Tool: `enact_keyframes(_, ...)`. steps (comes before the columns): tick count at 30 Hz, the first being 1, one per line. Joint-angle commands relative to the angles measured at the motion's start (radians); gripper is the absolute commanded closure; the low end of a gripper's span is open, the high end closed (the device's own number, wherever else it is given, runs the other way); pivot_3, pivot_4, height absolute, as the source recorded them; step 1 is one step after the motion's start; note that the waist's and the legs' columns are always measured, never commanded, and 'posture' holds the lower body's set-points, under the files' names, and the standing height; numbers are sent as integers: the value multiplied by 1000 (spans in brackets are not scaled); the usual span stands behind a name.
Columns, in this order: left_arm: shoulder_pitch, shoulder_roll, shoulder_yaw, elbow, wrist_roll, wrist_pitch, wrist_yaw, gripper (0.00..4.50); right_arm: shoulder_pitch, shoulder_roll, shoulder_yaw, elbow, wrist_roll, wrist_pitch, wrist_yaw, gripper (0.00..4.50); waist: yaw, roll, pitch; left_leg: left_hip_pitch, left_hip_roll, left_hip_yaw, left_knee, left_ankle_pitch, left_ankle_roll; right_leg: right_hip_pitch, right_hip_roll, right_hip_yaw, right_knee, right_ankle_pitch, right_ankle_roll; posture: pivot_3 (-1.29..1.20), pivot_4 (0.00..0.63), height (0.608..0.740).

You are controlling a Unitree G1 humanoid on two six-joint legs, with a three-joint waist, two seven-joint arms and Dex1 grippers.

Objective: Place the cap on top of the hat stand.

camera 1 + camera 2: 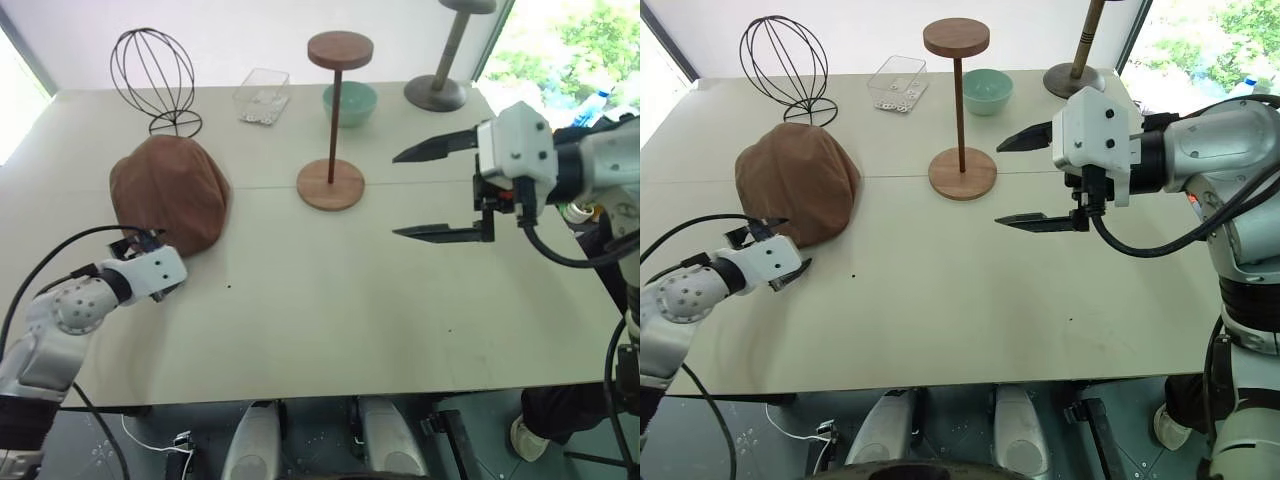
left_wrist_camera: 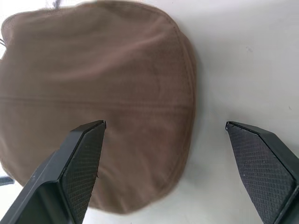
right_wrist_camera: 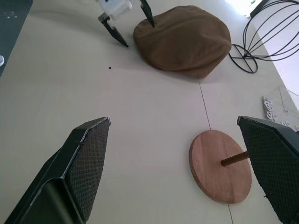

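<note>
Cap (image 1: pixel 170 193) lies flat near the tabletop's left edge, well apart from the hat stand (image 1: pixel 332 122) toward the far edge – left gripper (image 1: pixel 775 250), fingers spread, sits at its near rim, prob. to grab; right gripper (image 1: pixel 435 190) hangs spread near stand – empty.

1. The left gripper (image 1: pixel 780 250) sits low at the left, its two black fingers spread wide and pointing forward.
2. The right gripper (image 1: pixel 420 192) hangs raised at the right, fingers wide apart, pointing leftward.
</note>
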State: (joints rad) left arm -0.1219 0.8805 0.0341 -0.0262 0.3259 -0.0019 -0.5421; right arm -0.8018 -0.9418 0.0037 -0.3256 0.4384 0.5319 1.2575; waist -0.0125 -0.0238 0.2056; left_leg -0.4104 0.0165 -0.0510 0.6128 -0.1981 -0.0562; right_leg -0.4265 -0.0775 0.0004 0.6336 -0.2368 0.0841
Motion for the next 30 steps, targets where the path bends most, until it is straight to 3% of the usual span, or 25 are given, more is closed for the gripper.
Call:
enact_keyframes(1,-61,-29,-59,70,80,-28,71,180,-18,-12,-36,-43,24,18,-32,0,3,0,0,0,0,0,0,0,0,0,0,0,0,0,0,0,150,740)
enact_keyframes(9,-168,-88,-174,231,237,-44,194,180,-25,-18,-32,-62,40,41,-59,0,4,3,-3,2,0,0,2,0,0,2,0,0,1,1,1,0,150,740)
enact_keyframes(17,-218,-142,-224,347,296,-50,273,180,-36,-9,-26,-50,38,36,-80,0,16,20,-14,4,0,0,3,0,0,7,-1,0,1,1,3,0,150,740)
enact_keyframes(20,-253,-152,-215,408,297,-27,317,977,-39,-5,-25,-49,38,37,-87,0,24,22,-15,5,0,0,3,0,0,8,-1,-1,1,0,5,0,150,740)
enact_keyframes(27,-295,-135,-207,472,280,-38,351,4449,-50,-4,-20,-35,41,42,-98,0,15,20,-16,5,0,0,3,0,0,7,0,-1,1,2,4,0,150,740)
enact_keyframes(30,-299,-126,-198,464,277,-35,364,4449,-55,-6,-20,-26,47,69,-110,0,9,20,-15,4,0,0,3,0,0,7,0,-1,0,4,4,0,150,740)
